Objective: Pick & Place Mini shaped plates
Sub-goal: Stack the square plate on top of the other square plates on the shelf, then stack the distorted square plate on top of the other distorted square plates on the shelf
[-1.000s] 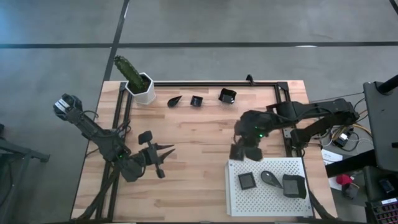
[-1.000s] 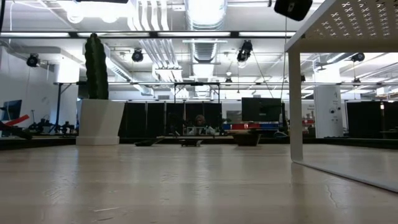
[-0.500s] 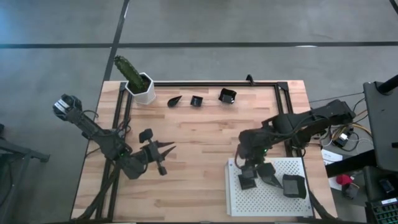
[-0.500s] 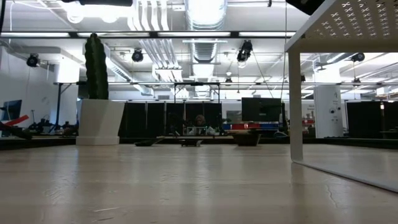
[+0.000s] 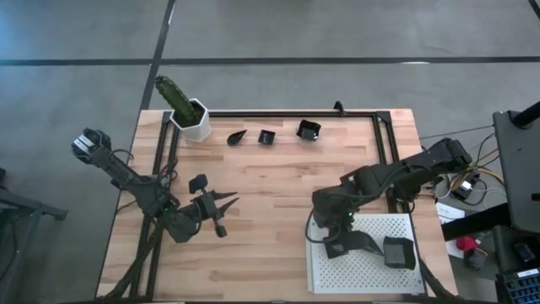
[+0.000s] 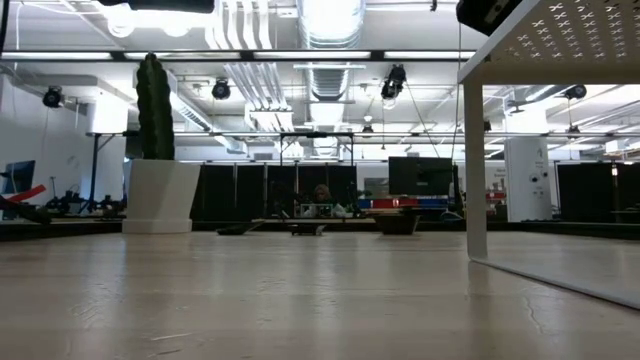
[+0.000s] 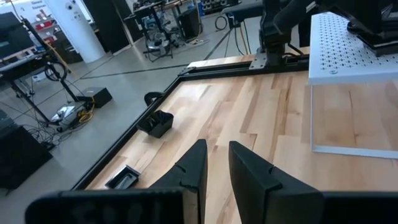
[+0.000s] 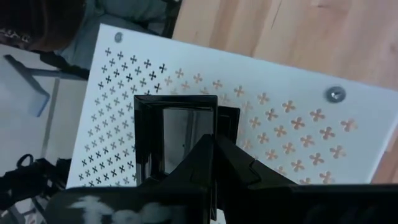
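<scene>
Hovering over the white perforated tray (image 5: pixel 371 268), the right gripper (image 8: pixel 214 152) has its fingers pressed together, holding a small square plate (image 8: pixel 177 140) by its rim, apparently to set it down there. Three more mini plates (image 5: pixel 267 136) wait along the table's far edge, and the left gripper (image 5: pixel 226 203) idles with fingers slightly apart and empty above the wooden table (image 5: pixel 270 181).

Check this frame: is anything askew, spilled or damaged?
Nothing stands out. Three plates sit in a row beside the cactus pot, and more lie flat on the tray under the shut right hand.
</scene>
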Motion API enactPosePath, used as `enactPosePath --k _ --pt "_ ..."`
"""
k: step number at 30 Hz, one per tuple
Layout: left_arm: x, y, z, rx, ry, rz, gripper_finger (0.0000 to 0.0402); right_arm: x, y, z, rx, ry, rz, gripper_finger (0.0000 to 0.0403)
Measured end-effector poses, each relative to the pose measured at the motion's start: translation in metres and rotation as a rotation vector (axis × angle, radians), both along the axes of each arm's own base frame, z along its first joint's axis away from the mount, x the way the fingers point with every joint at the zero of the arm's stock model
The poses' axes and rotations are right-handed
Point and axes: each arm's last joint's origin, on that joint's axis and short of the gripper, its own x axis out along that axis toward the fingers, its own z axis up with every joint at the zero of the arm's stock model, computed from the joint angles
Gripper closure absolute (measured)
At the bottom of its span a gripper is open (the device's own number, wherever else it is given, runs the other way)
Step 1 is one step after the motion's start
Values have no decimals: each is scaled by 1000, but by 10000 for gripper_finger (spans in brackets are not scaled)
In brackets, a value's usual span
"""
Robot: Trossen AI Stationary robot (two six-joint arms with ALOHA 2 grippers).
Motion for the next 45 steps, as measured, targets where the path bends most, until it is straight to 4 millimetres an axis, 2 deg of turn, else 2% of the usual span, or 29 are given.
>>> enactPosePath --k 15,27,34,39,45 --pt "0 0 0 0 0 0 339 0 1 -1 4 23 -18 392" --pt "0 0 0 -3 -1 0 339 2 -2 2 -5 2 -8 309" --pt "0 1 0 9 5 0 339 -2 -4 26 -18 -10 22 297" --pt "0 0 0 10 8 -5 339 -1 -6 51 -97 -163 74 314" --pt "0 0 -1 -10 1 -4 339 4 -18 78 -294 -293 -115 346"
